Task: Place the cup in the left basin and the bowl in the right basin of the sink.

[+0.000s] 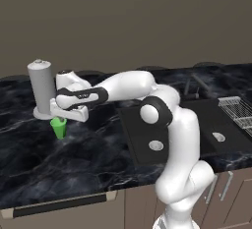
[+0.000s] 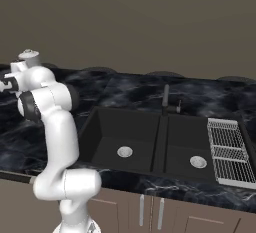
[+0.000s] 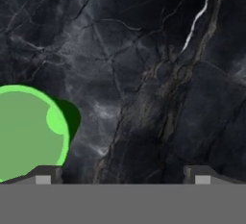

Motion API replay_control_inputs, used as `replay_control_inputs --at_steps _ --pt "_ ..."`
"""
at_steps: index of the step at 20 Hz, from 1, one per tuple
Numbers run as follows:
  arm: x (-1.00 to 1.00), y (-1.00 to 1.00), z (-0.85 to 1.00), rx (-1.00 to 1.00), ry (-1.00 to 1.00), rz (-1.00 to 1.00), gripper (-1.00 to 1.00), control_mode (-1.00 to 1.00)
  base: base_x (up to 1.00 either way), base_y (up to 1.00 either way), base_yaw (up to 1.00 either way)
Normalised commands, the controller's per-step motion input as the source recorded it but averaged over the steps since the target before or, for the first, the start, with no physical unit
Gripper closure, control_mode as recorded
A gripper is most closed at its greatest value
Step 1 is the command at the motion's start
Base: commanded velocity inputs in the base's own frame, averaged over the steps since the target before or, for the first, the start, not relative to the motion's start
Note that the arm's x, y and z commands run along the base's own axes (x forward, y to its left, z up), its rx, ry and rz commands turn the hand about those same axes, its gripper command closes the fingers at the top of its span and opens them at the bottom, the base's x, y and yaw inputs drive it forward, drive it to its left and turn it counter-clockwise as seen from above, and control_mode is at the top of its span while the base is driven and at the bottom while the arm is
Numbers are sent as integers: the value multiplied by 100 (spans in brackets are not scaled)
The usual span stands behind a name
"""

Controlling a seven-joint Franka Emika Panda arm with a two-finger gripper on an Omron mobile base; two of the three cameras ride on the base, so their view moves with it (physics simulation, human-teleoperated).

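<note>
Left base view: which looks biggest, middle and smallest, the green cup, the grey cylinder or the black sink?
1. The sink, biggest.
2. The grey cylinder.
3. The cup, smallest, under the end effector.

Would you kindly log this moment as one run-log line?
end effector: open, above cup | cup: upright on counter, off-centre toward one finger | basins: no cup inside

cup (image 1: 59, 127): bright green | counter (image 1: 74, 154): black, pale marble veins | sink (image 2: 150, 142): matte black | drains: silver
</note>
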Motion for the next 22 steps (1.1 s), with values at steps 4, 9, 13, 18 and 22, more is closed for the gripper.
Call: replay_control_inputs --at_steps 4,9,13,18,22 --pt "0 17 -19 0 0 -4 -100 -100 0 0 0" --pt "6 0 -9 0 0 0 -100 -100 0 0 0" --pt "13 0 -2 0 -4 -1 -100 -100 0 0 0" --pt "7 0 -15 -1 -5 -2 -100 -100 0 0 0" --pt "8 0 -20 -1 -4 -2 -100 -100 0 0 0"
